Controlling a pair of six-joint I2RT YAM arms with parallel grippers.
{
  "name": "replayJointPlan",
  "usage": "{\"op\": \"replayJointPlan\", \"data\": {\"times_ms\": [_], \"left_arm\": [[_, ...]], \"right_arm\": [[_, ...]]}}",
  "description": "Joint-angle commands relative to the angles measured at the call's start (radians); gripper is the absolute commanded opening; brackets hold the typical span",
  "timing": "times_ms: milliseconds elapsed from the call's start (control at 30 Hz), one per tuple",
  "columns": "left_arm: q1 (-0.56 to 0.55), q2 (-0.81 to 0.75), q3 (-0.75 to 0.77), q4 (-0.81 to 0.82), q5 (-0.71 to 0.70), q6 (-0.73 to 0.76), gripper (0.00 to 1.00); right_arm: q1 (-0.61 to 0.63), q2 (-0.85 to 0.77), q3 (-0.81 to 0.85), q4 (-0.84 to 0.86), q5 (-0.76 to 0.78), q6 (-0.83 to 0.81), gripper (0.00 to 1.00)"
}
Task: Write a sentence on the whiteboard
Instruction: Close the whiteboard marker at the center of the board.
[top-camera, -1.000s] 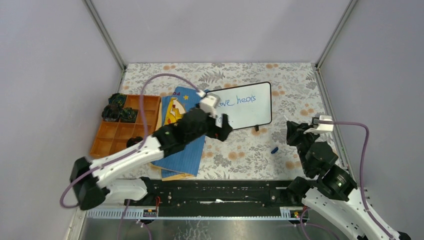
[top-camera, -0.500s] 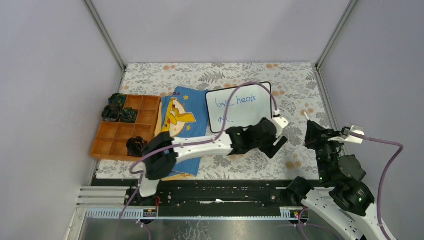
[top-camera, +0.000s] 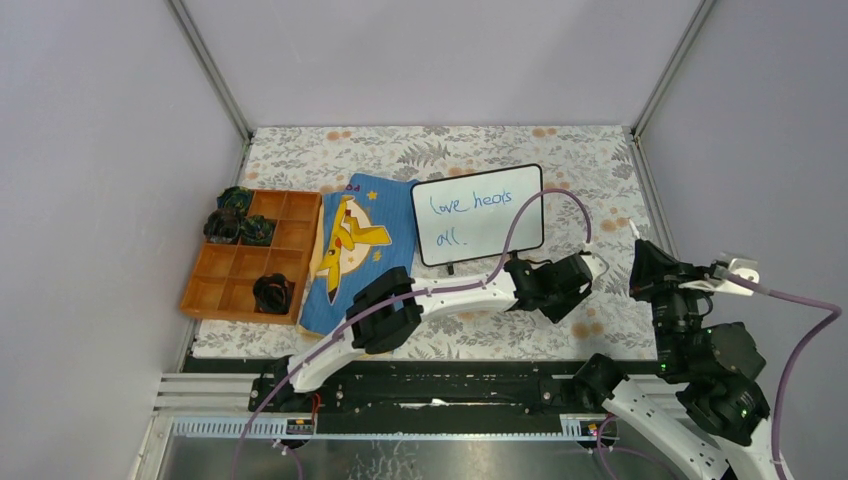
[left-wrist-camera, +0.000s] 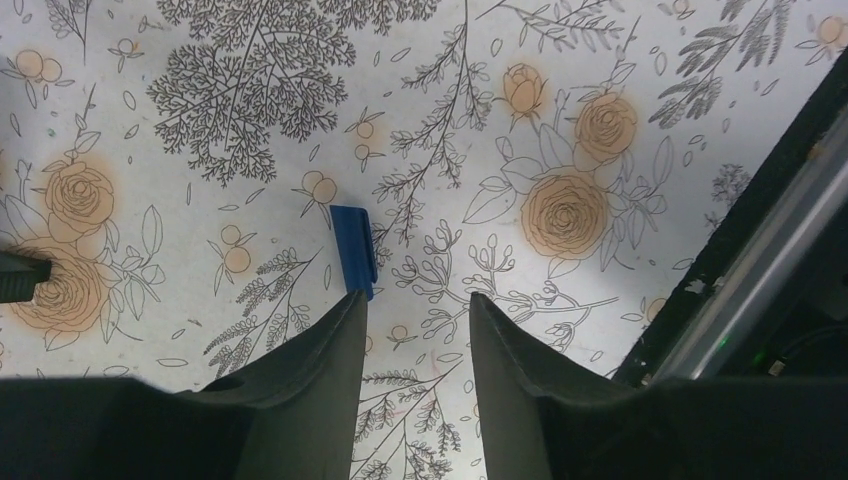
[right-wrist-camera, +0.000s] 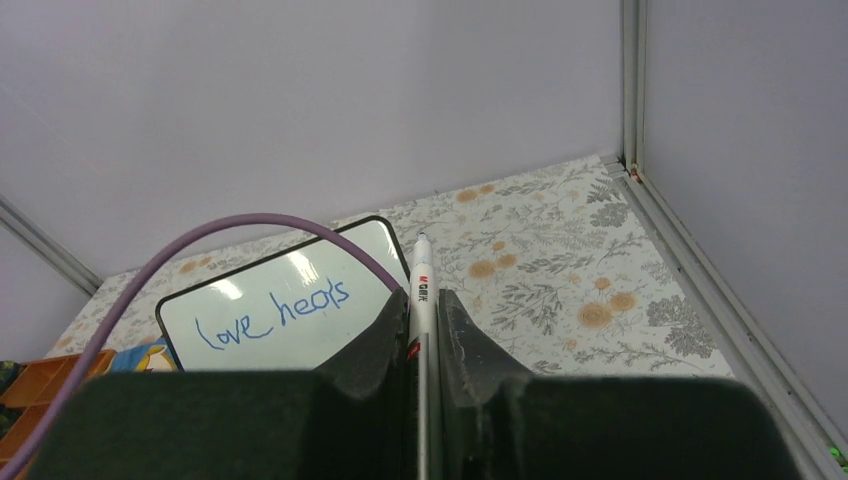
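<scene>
On the flowered tabletop, an orange compartment tray holds dark bundles; a blue cloth lies just beside it. A small blue cap lies well apart.

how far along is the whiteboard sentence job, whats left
Done: the blue handwritten sentence, "love heals all.", fills two lines on the small black-framed white whiteboard. In hand: the right hand is shut on a white marker pen, off the board; the left hand hangs open above a small blue cap on the floral tablecloth. Left: probably picking up that cap and closing the marker.
</scene>
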Motion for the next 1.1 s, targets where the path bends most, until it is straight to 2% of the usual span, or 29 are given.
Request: {"op": "replayJointPlan", "data": {"times_ms": [0,133,333,667,1067], "left_arm": [[0.003,0.035,0.092,-0.112,-0.006,0.003,0.48],[0.018,0.068,0.117,-0.129,-0.018,-0.005,0.49],[0.040,0.096,0.156,-0.125,-0.007,0.008,0.57],[0.059,0.150,0.203,-0.154,0.030,0.028,0.56],[0.059,0.197,0.242,-0.197,0.033,0.048,0.51]], "right_arm": [[-0.005,0.004,0.053,0.035,0.003,-0.057,0.00],[-0.005,0.005,0.061,0.048,-0.014,-0.064,0.00],[-0.005,0.014,0.056,0.061,-0.020,-0.073,0.00],[-0.005,0.002,0.053,0.054,-0.027,-0.060,0.00],[-0.005,-0.010,0.043,0.048,-0.024,-0.044,0.00]]}}
